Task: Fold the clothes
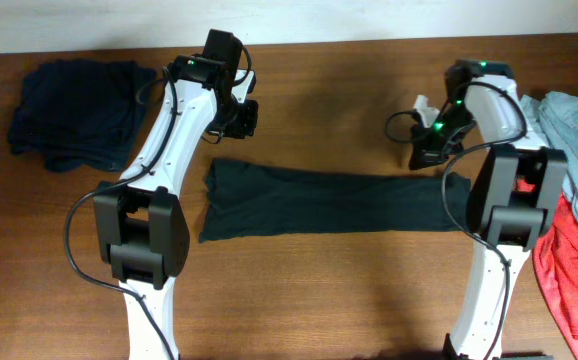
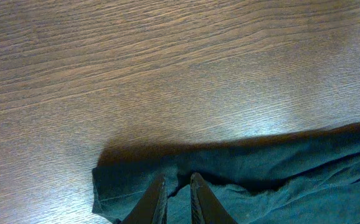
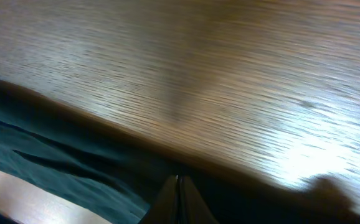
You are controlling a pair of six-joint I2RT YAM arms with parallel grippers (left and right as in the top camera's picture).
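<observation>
Gripping both far corners is the step in hand. The dark garment [image 1: 329,205] lies as a long, narrow strip across the middle of the table [image 1: 329,300], with one arm standing at each end of it. The left gripper [image 2: 177,198] has its fingers drawn nearly together, with the cloth's far edge below them, just beside the strip's left corner. The right gripper [image 3: 179,198] has its fingers pressed fully together at the far edge of the right end. That view is blurred, yet dark cloth appears to lie below the tips.

Judgement on method: the two pinches ought to rise together at equal height, keeping the far edge taut between them. They should then carry it over to the near edge and lay it down in line. An uneven lift would skew the strip. A shallow bite on cloth this thin risks a slip.

Materials: the garment is a thin, limp knit, matt and dark with a greenish cast. The left wrist view shows soft creases and layered edges, so it will likely sag rather than hold shape. The table is hard brown wood-grain with a slight sheen and should offer little drag. A rumpled navy pile [image 1: 74,115] lies at the far left, well apart. A grey-blue garment [image 1: 569,125] and a red garment [image 1: 569,270] lie heaped at the right edge.
</observation>
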